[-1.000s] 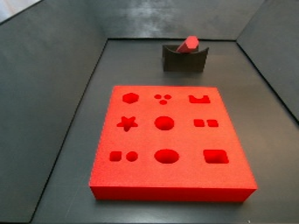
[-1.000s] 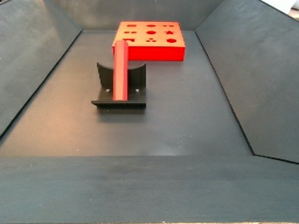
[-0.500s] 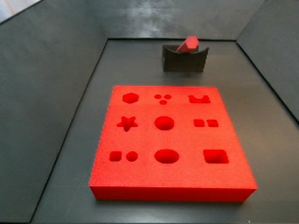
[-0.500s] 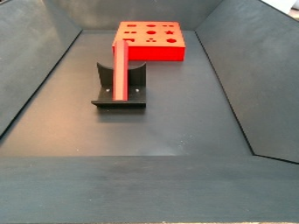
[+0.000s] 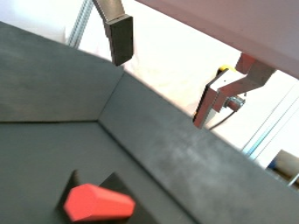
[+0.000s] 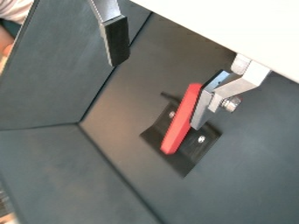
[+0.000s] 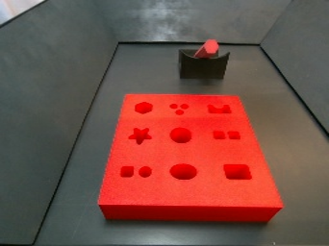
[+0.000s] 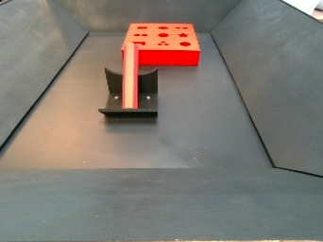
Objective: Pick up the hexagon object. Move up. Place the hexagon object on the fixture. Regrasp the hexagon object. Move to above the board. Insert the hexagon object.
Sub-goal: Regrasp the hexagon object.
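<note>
red hexagon object [image 8: 130, 77] lies propped on the fixture [image 8: 127, 106], well apart from the board [image 7: 187, 154], while the gripper [image 6: 170, 59] hangs high above with fingers spread and empty; an off-centre regrasp risks tipping the bar off its rest.

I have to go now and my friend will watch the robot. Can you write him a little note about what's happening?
Gripper: open, empty, high above the fixture; it shows only in the wrist views, not in the side views.
Peg: resting on the fixture, leaning up from it, untouched by the fingers.
Board: flat on the floor, apart from the fixture, all holes empty.
Done: peg picked up and set on the fixture.
Left: regrasp the peg, carry it above the board, insert it in the hexagon hole.
</note>
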